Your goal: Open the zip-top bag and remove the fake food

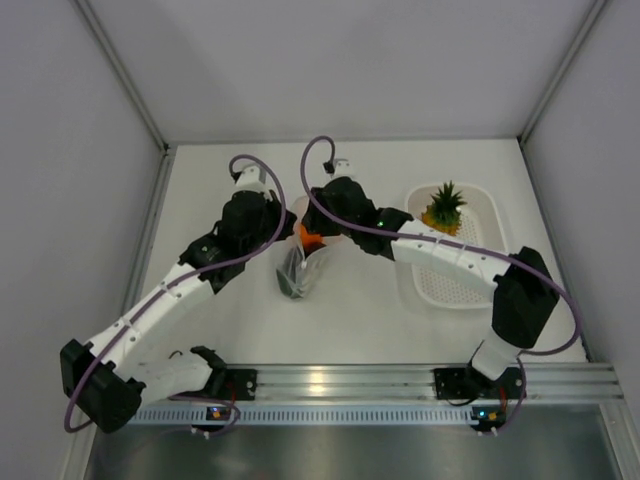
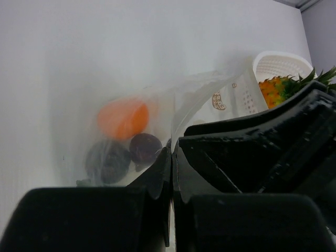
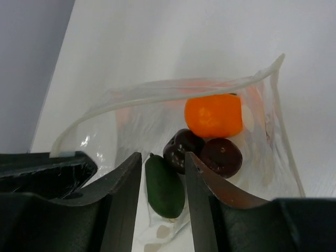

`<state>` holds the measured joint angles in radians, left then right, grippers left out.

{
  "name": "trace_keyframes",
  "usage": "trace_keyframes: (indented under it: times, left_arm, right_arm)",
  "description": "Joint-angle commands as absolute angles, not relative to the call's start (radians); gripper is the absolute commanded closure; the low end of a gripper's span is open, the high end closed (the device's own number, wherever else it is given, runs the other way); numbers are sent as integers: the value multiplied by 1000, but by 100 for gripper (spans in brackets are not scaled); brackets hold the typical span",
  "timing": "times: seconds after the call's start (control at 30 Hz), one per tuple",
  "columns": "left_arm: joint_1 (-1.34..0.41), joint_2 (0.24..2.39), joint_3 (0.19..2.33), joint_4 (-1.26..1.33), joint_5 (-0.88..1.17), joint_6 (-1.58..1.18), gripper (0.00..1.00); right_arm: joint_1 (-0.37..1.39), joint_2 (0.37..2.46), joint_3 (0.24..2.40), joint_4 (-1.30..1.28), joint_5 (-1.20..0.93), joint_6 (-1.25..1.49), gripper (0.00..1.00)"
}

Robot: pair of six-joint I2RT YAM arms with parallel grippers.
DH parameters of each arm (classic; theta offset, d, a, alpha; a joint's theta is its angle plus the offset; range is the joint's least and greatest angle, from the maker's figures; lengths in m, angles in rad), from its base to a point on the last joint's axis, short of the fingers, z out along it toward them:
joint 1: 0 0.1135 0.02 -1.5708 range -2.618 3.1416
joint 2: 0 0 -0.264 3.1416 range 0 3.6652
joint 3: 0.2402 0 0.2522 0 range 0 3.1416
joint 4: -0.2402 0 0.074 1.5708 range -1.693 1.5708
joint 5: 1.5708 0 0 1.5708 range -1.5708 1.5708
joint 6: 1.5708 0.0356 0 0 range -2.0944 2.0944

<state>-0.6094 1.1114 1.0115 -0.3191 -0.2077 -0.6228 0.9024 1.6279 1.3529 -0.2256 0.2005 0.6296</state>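
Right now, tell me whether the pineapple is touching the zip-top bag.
Apart. The top view shows the pineapple in the white basket, clear of the zip-top bag to its left.

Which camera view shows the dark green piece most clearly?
The right wrist view: the dark green piece lies sharp inside the open zip-top bag. In the left wrist view, foggy plastic hides nearly all of it; from the top external view, it shows only faintly.
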Motion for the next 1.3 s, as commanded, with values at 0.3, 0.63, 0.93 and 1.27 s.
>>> trace_keyframes:
  times: [0.3,0.63,0.93,1.27]
  left_arm:
    - [-604,1042,914,-207,-207,-701,100]
    - [-604,1003,888,-199,-294,-687,100]
    - [-604,1000,868,-199,-311,-670,100]
    - [-604,1005,812,-199,-302,-680,100]
  right_arm:
    - [948,1788,1436,-244,305,690,59]
    - [960,1836,1421,-269,351,647,54]
    - [962,1890,1402,-279,362,611,50]
    - [960,1919,1332,-241,356,624,44]
